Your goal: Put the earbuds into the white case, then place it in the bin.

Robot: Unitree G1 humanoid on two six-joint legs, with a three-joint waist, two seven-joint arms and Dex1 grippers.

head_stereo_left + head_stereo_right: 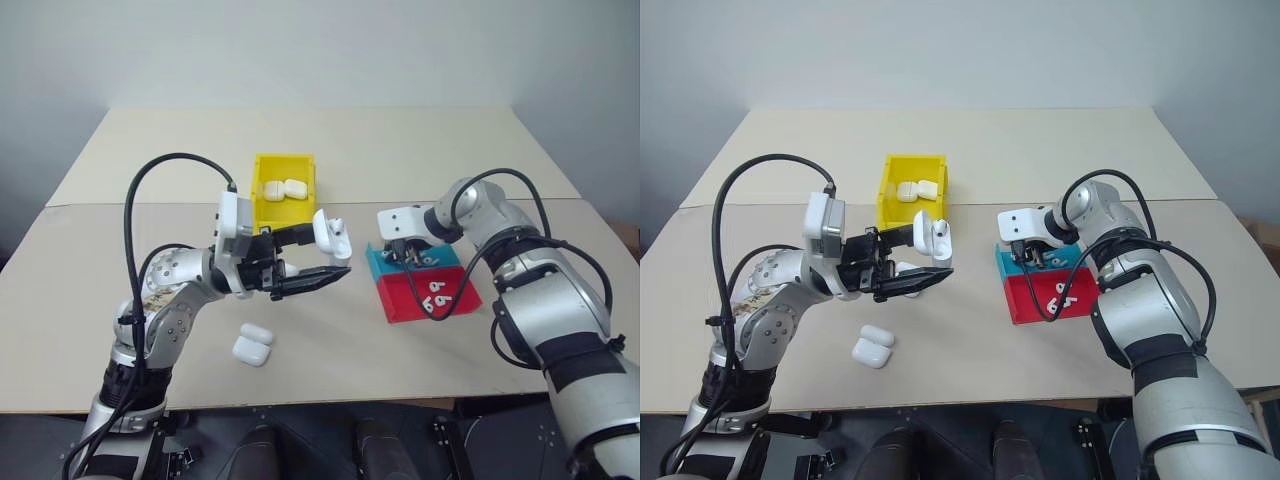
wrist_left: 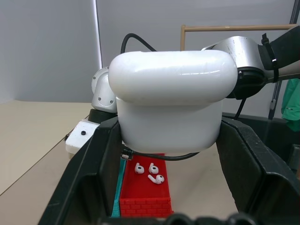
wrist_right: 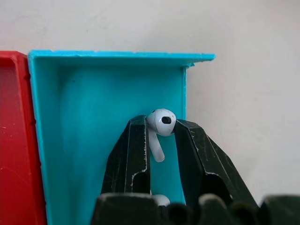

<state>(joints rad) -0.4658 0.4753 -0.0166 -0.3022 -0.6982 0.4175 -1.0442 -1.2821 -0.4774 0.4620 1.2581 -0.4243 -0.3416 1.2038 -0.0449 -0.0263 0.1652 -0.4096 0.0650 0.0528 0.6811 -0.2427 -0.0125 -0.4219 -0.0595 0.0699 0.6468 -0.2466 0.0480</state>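
On the left, two spare cases (image 1: 252, 343) lie on the table while the left gripper (image 1: 318, 255) clamps the white case (image 1: 330, 236) between its fingers, lid up, held above the table just in front of the bin (image 1: 262, 170), which already holds two cases. On the right, the right gripper (image 3: 161, 133) reaches into the teal tray (image 3: 93, 117) beside the red tray (image 1: 430, 300) and pinches one earbud (image 3: 160, 125) at its fingertips. I judge this the first pick: both earbuds, the lid and the drop remain.

A beige table (image 1: 400, 150) stands against a plain pale wall (image 1: 320, 50).
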